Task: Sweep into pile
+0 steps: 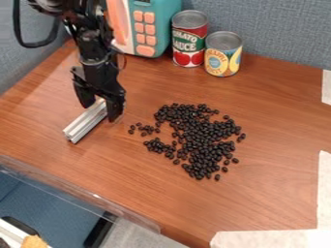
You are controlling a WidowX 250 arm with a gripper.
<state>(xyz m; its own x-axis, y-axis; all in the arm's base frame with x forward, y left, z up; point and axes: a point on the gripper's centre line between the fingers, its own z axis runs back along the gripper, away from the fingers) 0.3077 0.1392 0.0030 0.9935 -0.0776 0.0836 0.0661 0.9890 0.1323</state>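
Your main risk: silver bar swung too fast could scatter black beans over wooden table rather than gather them. Once gripped by one end, bar could twist under push; if tilted up, beans might slip beneath. Few strays on near side of bar may escape round its tip. Your black arm hangs from upper left, gripper pointing down, low over tabletop — jaws open around bar's far end. Beans lie loosely spread, right of bar, apart from it.

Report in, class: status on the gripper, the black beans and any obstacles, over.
Gripper open around metal bar. Black beans loosely clustered, a few straying toward bar. Red-labelled can and yellow-labelled can behind beans, likely out of the way.
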